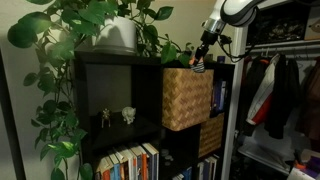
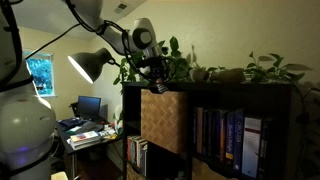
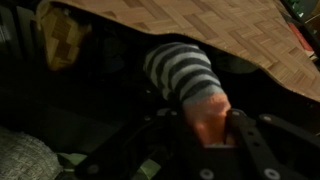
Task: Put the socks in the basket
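Observation:
The tan woven wicker basket (image 1: 186,98) sits pulled partway out of an upper cubby of the black shelf; it also shows in an exterior view (image 2: 163,120) and as a woven edge across the top of the wrist view (image 3: 200,25). My gripper (image 1: 203,52) hangs just above the basket's top, also seen in an exterior view (image 2: 156,80). In the wrist view the gripper (image 3: 208,125) is opening to let go of a sock (image 3: 190,80) with grey and white stripes and an orange toe, which dangles over the dark basket opening.
A leafy plant in a white pot (image 1: 118,35) stands on top of the shelf. Small figurines (image 1: 117,116) sit in the neighbouring cubby, books (image 1: 125,163) below. A darker basket (image 1: 211,135) is lower down. Clothes (image 1: 275,95) hang beside the shelf.

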Robot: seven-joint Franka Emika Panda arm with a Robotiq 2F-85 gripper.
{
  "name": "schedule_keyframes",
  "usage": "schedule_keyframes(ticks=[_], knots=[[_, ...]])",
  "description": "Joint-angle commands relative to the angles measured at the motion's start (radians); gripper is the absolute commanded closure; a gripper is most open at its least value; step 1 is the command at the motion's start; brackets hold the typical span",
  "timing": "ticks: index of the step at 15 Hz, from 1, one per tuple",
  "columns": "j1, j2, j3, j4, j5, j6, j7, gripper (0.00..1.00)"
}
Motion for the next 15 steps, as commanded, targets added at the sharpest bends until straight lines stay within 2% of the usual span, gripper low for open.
schedule_keyframes(ticks=[1, 5, 7, 15], knots=[[0.017, -0.02, -0.012, -0.028, 0.02, 0.029, -0.021, 0.34], [0.017, -0.021, -0.013, -0.025, 0.023, 0.015, -0.019, 0.08], [0.016, -0.023, -0.013, -0.021, 0.023, 0.008, -0.016, 0.0], [0.0, -0.024, -0.008, 0.002, -0.001, -0.032, 0.014, 0.0]])
